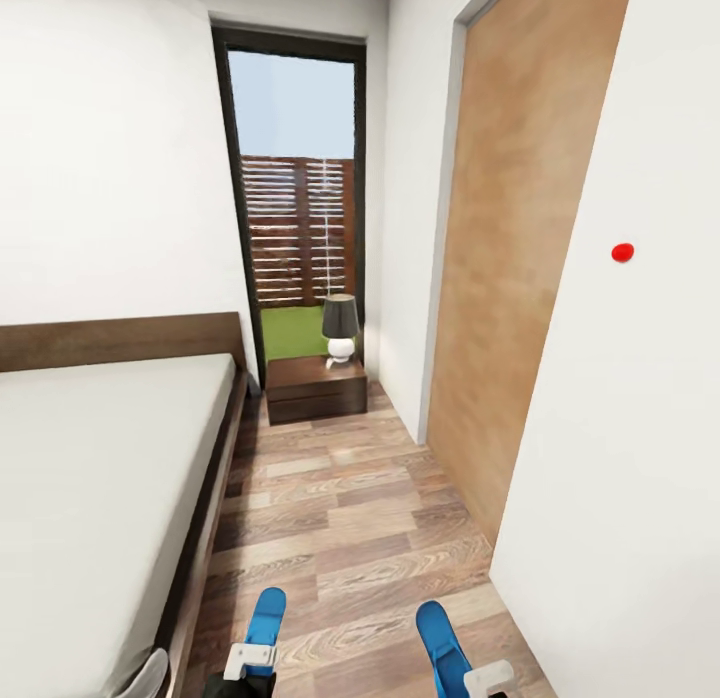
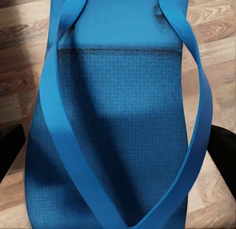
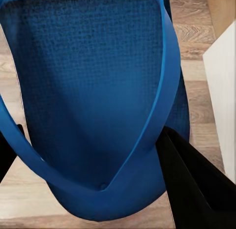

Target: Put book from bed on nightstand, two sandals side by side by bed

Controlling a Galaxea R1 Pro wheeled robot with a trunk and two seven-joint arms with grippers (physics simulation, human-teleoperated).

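Room: bedroom with white walls, a wood-plank floor (image 1: 340, 518), a tan wooden door (image 1: 520, 238) on the right wall and a tall black-framed window (image 1: 295, 178) at the far end.
Bed: bed (image 1: 90, 498) with a plain grey mattress and dark wooden frame, along the left wall, headboard at the far end.
Nightstand: low dark brown nightstand (image 1: 315, 388) on the floor at the far end, just beside the head corner of the bed, under the window.
Lamp: small lamp (image 1: 340, 328) with a dark shade and white base, upright near the right edge of the nightstand top.
Red dot: small red dot (image 1: 622, 251) on the right wall.
Left sandal: blue sandal (image 1: 266, 618) held above the floor close to the bed's near side edge; the left wrist view shows its sole and straps up close.
Right sandal: second blue sandal (image 1: 440, 646), well apart from the first, held over the floor nearer the right wall.
Left gripper: left gripper (image 2: 115, 155) clamped on its sandal, dark fingers (image 2: 10, 150) at both sides of the sole.
Right gripper: right gripper (image 3: 98, 160) clamped on its sandal, one dark finger (image 3: 191, 185) against the sole's edge.
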